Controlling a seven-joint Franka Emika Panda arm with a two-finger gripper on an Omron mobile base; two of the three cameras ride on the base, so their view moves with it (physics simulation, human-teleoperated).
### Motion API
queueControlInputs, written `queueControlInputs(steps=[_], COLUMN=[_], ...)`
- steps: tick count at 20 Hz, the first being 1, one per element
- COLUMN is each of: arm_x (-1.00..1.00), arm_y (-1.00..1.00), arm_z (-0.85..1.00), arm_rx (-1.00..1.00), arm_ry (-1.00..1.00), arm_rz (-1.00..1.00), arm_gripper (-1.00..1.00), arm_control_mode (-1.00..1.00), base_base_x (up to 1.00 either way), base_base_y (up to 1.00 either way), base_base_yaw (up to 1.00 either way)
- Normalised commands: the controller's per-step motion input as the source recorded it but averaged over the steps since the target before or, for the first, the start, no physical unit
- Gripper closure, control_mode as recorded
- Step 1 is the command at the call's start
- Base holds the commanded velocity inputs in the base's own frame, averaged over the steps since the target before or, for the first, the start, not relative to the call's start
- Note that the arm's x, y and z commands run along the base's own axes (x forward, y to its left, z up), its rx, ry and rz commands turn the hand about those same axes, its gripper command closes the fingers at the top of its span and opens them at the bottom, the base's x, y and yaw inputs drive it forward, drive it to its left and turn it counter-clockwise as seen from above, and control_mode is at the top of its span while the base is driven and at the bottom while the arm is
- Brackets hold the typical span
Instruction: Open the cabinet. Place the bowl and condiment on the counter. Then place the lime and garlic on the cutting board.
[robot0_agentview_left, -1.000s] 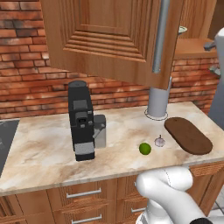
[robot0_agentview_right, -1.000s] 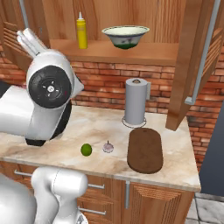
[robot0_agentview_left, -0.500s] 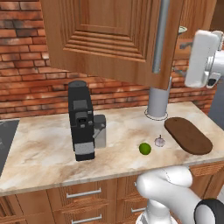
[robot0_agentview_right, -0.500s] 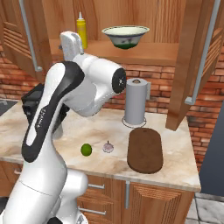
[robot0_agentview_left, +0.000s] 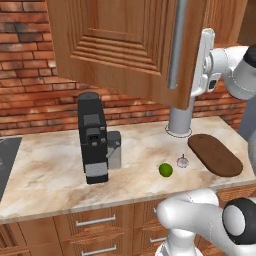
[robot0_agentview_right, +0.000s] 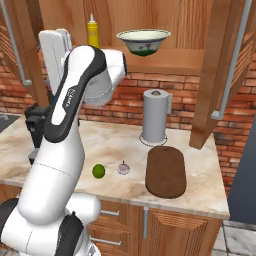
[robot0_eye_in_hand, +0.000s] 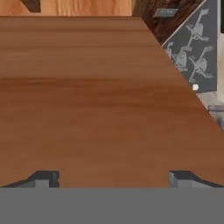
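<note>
The cabinet stands open, and its left door with a silver bar handle hangs in front of me. On its shelf stand the bowl and the yellow condiment bottle. The lime and the garlic lie on the counter, just left of the cutting board. My gripper is open with nothing between its fingertips, facing a flat wooden panel close up. The white hand hovers high by the open door's right edge.
A black coffee machine stands on the counter's left. A paper towel roll stands behind the cutting board. The right cabinet door swings out over the counter's right end. Drawers run below the edge.
The arm has swung up, and the hand has moved left toward the open cabinet door. The gripper stays open. Objects on the counter and shelf have not moved.
</note>
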Motion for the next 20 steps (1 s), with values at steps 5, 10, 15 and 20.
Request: queueControlInputs(steps=[5, 10, 15, 20], arm_x=[-0.99, -0.57, -0.24, -0.02], arm_y=[1.0, 1.0, 0.51, -0.1], arm_z=[0.14, -0.07, -0.14, -0.09], arm_rx=[-0.22, -0.18, -0.06, 0.01], arm_ry=[-0.11, -0.1, -0.02, 0.01], arm_rz=[0.36, 0.2, 0.01, 0.0], arm_gripper=[-1.0, -1.0, -1.0, -1.0], arm_control_mode=[-1.0, -1.0, -1.0, -1.0], base_base_x=[0.0, 0.0, 0.0, 0.0], base_base_y=[0.0, 0.0, 0.0, 0.0], base_base_yaw=[0.0, 0.0, 0.0, 0.0])
